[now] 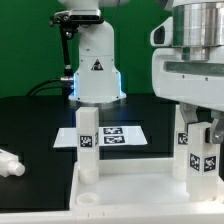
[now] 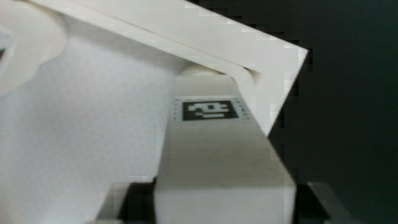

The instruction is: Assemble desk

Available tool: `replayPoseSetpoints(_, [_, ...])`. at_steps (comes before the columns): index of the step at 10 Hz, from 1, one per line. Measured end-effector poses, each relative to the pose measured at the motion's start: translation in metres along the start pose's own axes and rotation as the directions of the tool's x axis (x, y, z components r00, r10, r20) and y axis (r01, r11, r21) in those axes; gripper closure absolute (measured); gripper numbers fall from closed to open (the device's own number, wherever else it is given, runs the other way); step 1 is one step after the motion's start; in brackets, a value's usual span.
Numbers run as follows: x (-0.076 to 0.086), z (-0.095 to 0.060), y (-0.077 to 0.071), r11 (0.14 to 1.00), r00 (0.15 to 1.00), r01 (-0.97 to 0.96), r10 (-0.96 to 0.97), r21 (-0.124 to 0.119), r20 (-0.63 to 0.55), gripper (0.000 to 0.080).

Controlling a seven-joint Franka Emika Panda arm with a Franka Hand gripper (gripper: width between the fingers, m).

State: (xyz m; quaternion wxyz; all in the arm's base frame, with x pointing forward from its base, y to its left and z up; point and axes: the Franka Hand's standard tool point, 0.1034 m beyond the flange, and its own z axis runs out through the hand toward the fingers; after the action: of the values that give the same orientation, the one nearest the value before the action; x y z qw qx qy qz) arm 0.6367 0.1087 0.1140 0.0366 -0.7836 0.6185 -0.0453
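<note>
Labels: each leg carries a black-and-white square tag (image 2: 210,108); the robot base (image 1: 97,75) shows a dark triangle mark; no letters are clear enough to read.
Desk: the tabletop panel (image 1: 130,195) lies flat on the black surface (image 1: 40,115), in the near part of the exterior view; its long axis runs across that view.
Upright legs: the left-hand leg (image 1: 88,140) and the right-hand leg (image 1: 195,165) stand on the panel near its far corners; their long axes are vertical.
Claw: the claw (image 1: 197,130) comes from above; its jaws are closed partway on a third upright leg, one on each side.
Around: a loose leg (image 1: 10,162) lies on its side at the exterior view's left; the marker board (image 1: 115,135) lies behind the panel, beyond the left-hand leg.
</note>
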Motion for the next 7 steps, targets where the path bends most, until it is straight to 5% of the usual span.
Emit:
replayPoseSetpoints(3, [-0.0056, 0.0, 0.0018, 0.856, 0.856, -0.516, 0.514, 0.036, 0.049, 0.0514])
replayPoseSetpoints(4, [-0.0053, -0.0003, 0.0019, 0.883, 0.883, -0.468, 0.466, 0.034, 0.046, 0.0514])
replayPoseSetpoints(6, [-0.0042, 0.0006, 0.0023, 0.942, 0.943, -0.333, 0.332, 0.038, 0.033, 0.0253])
replayPoseSetpoints(7, [-0.0025, -0.0009, -0.0003, 0.988, 0.989, -0.148, 0.147, 0.043, 0.023, 0.0253])
